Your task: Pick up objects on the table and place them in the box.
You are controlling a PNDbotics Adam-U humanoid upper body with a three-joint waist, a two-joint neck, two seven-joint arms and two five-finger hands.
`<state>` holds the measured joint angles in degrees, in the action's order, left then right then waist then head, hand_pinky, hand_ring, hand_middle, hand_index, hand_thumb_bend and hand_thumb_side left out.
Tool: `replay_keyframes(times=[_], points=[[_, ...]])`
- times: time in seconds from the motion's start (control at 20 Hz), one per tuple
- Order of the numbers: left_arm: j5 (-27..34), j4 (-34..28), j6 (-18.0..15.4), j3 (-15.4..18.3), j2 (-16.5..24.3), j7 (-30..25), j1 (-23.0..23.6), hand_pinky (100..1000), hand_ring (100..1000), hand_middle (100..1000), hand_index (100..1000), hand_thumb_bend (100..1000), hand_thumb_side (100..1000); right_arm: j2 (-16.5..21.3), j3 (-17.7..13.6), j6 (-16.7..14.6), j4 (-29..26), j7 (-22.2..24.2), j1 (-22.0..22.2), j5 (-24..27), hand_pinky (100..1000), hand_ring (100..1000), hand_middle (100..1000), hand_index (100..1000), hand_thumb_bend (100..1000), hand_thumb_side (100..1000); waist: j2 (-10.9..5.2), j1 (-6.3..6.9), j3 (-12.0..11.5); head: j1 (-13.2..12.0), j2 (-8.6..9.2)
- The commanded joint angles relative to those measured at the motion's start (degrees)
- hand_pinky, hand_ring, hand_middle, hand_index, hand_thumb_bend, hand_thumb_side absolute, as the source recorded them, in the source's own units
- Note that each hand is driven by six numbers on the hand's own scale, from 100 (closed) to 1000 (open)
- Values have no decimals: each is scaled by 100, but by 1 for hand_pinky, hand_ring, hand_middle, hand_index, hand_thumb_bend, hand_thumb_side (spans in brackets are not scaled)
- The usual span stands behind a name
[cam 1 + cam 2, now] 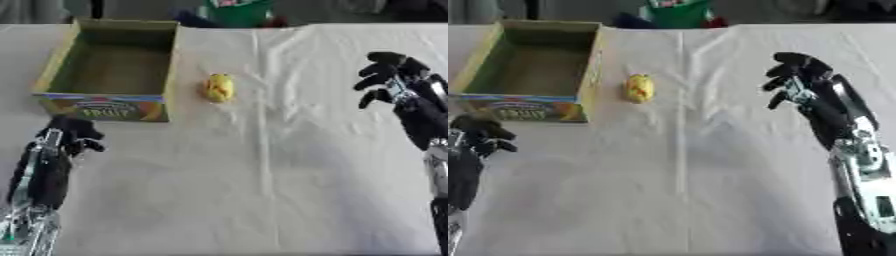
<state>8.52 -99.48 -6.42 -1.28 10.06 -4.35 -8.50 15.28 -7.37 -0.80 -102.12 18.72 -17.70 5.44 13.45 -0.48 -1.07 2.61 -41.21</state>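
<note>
Right hand (pixel 404 95), fingers curled on nothing, hovers at 3 o'clock of the yellow object (pixel 219 87), probably staged to reach it; left hand (pixel 61 145), likewise curled and empty, waits at 6 o'clock of the box (pixel 105 107). Right eye view: smooth rounded object on creased white tablecloth (pixel 710 175); open printed-cardboard box just beside, at its 9 o'clock.

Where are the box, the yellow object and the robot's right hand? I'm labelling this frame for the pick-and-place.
box (pixel 54 65): left eye view, on its left wall.
yellow object (pixel 219 87): left eye view, on its middle.
right hand (pixel 820 102): right eye view, on the palm behind the curled fingers.
</note>
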Motion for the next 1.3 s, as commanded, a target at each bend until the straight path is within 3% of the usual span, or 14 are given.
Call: replay_keyframes(times=[0.05,0.15,0.25,0.6,0.65,0.7,0.8,1.0,1.3], points=[[29,-97,-9,20,50,-20,-14,507,583,493,612,100,805,365,26,-160,-144,308,-168,-182,447,659,668,849,100,430,-102,-8,-6,17,44],[29,-94,-7,17,56,-24,-8,507,584,493,613,100,804,578,77,-327,-124,528,-290,-284,461,684,696,864,100,433,-119,-19,-15,29,43],[31,-93,-7,15,61,-27,-6,507,584,493,613,100,804,772,116,-494,-55,673,-420,-370,465,689,704,868,100,374,-133,-30,-24,44,37],[39,-88,-8,-2,83,-46,10,508,584,493,613,100,801,1509,400,-1005,438,803,-1051,-574,489,712,734,885,100,290,-172,-44,-74,75,43],[43,-88,-7,-7,83,-52,11,508,584,493,613,100,801,1607,478,-1136,516,827,-1176,-597,493,713,732,885,100,360,-177,-45,-82,77,44],[48,-85,-5,-16,84,-61,12,508,584,493,613,100,801,1718,579,-1208,647,859,-1328,-632,498,716,738,886,100,253,-185,-48,-97,90,42],[52,-82,-4,-30,87,-77,14,508,584,493,613,100,799,1901,823,-1344,961,952,-1665,-728,509,723,745,890,100,226,-204,-54,-129,115,41],[61,-79,-5,-51,96,-100,23,508,584,493,614,100,799,1998,1289,-1616,1679,1248,-2306,-1102,537,746,767,897,100,200,-235,-55,-184,143,28],[82,-68,-2,-94,93,-149,31,508,584,493,614,100,796,1578,1722,-2030,2953,1548,-3156,-2195,630,815,811,911,100,205,-292,-56,-306,253,6]])
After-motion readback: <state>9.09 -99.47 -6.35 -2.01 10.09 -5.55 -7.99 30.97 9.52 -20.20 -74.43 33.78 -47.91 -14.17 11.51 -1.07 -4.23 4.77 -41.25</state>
